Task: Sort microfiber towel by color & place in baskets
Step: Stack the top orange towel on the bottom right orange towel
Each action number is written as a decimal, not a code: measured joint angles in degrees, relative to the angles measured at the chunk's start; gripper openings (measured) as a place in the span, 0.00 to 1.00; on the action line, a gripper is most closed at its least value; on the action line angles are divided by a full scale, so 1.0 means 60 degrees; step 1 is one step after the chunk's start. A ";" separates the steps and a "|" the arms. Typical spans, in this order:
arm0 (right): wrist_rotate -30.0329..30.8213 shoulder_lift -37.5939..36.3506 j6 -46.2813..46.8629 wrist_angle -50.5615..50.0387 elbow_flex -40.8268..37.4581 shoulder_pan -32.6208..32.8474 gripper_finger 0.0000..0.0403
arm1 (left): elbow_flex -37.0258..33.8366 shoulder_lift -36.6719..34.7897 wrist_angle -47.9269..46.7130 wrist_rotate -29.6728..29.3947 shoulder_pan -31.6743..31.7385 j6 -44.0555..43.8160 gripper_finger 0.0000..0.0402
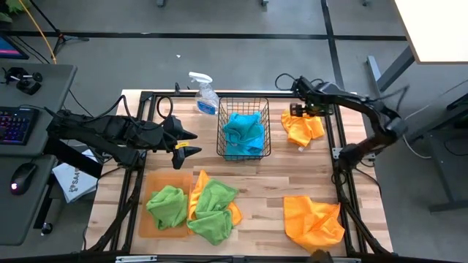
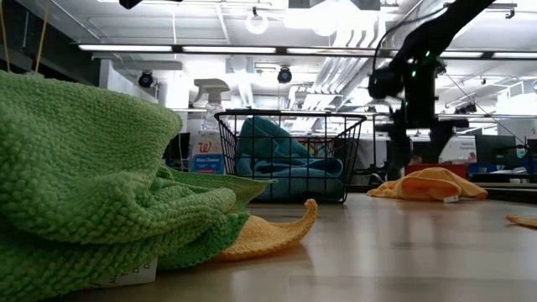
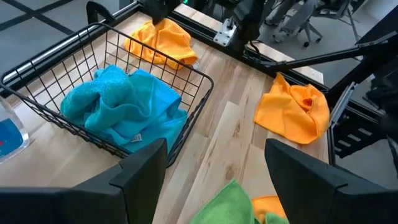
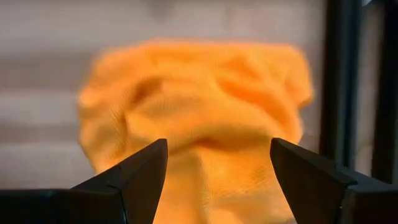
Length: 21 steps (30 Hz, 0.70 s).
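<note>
On the left of the bench (image 1: 263,183), the orange tray (image 1: 150,219) holds one green towel (image 1: 167,206). A second green towel (image 1: 216,208) lies just beside the tray, on top of an orange towel (image 1: 234,213) whose edge pokes out beneath it. Neither of these two looks sorted yet.

Above the tray, the left tool (image 1: 187,143) hovers over bare wood between the tray and the basket. Its fingers are spread wide and hold nothing.

A clear spray bottle (image 1: 204,93) stands at the far edge, just beside the black wire basket (image 1: 243,128). The basket holds blue towels (image 1: 243,134) bunched together, so the blues appear finished.

Right of the basket, a crumpled orange towel (image 1: 303,127) lies near the far edge. The right tool (image 1: 301,110) sits directly above it, fingers apart and empty, with the cloth filling the space between them in the right wrist view. It looks set to come down for a pick.

Another orange towel (image 1: 313,219) lies spread at the near right corner, well apart from everything else.

By my reckoning the job is roughly half done: the blues and one green are placed; one green and three oranges remain loose.
</note>
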 joint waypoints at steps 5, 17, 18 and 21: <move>-0.0678 0.1073 -0.0775 0.0236 -0.0007 0.0087 0.70 | 0.0000 0.0000 0.0000 0.0000 0.0000 -0.0153 0.64; -0.0406 0.2619 -0.1896 0.0535 0.0054 0.0875 0.60 | 0.0000 0.0000 -0.0004 0.0000 0.0000 -0.0153 0.64; -0.0359 0.2653 -0.1977 0.0532 0.0050 0.1065 0.55 | 0.0000 0.0001 -0.0004 0.0000 0.0003 -0.0153 0.64; -0.0244 0.2662 -0.2177 0.0497 0.0036 0.1658 0.32 | 0.0000 0.0000 -0.0004 0.0000 0.0000 -0.0151 0.64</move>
